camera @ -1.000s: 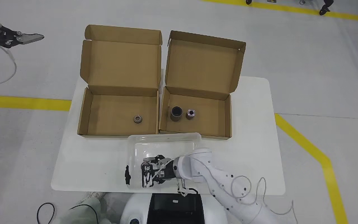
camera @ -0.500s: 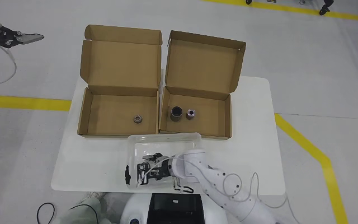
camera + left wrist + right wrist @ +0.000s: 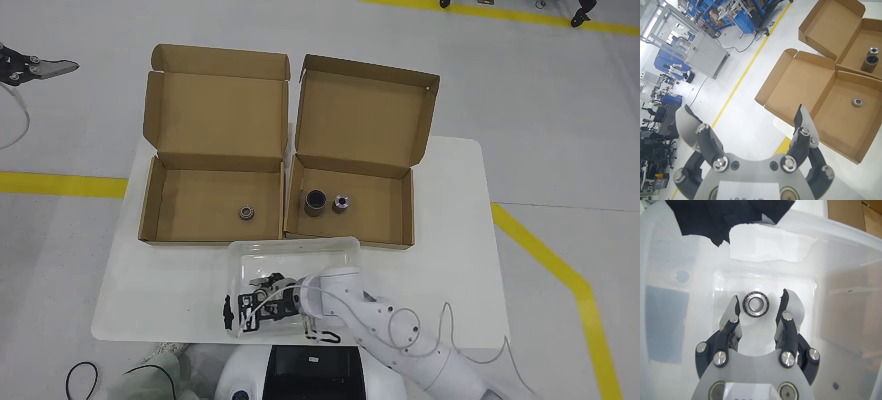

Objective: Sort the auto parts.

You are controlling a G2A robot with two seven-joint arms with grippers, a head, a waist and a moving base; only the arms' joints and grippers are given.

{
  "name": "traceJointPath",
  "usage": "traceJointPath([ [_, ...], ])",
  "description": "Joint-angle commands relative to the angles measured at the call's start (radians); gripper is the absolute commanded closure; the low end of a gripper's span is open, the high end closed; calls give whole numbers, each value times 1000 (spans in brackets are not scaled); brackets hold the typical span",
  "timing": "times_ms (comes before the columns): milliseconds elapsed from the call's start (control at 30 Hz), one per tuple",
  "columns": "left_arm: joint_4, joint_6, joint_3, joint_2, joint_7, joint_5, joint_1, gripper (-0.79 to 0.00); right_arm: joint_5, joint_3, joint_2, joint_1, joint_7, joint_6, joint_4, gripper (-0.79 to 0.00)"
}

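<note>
The right pincer (image 3: 760, 303) hangs low inside a clear plastic tub (image 3: 838, 247), its two black-padded fingers (image 3: 737, 306) spread apart. Between them, flat on the tub floor, lies a silver ring-shaped roller bearing (image 3: 755, 306). It sits close against one finger with a clear gap to the other, and neither pad grips it. The tub stands on a white table (image 3: 460, 250).

The left pincer (image 3: 743, 113) hangs over the pale floor just off the table's corner, fingers wide apart and holding nothing. Ahead of it and off to one side sits an open brown cardboard box (image 3: 791, 91) with a small silver bearing ring (image 3: 857, 102) lying on its bottom. Farther from this pincer, right against that box, is a second open cardboard box (image 3: 829, 32). It holds a dark upright metal cylinder (image 3: 870, 63) and, just beside it on the side away from the pincer, a short silver bushing (image 3: 874, 50)
</note>
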Motion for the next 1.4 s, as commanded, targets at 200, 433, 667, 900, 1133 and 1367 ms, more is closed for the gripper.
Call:
traceJointPath([
  [200, 0, 0, 0, 0, 0, 0, 0, -785, 0, -14, -9, 13, 9, 21, 21, -163],
  [433, 0, 0, 0, 0, 0, 0, 0, -785, -10, -10, -9, 10, 8, 57, 16, 0],
  [667, 0, 0, 0, 0, 0, 0, 0, -785, -2, 40, 6, -25, -17, 116, -21, 0],
  [900, 0, 0, 0, 0, 0, 0, 0, -785, 71, 126, 33, -80, -161, 124, -70, 0],
  [1133, 0, 0, 0, 0, 0, 0, 0, -785, 99, 211, 65, -108, -370, 51, -117, 0],
  [1367, 0, 0, 0, 0, 0, 0, 0, -785, 123, 263, 81, -94, -502, 0, -184, 0],
])
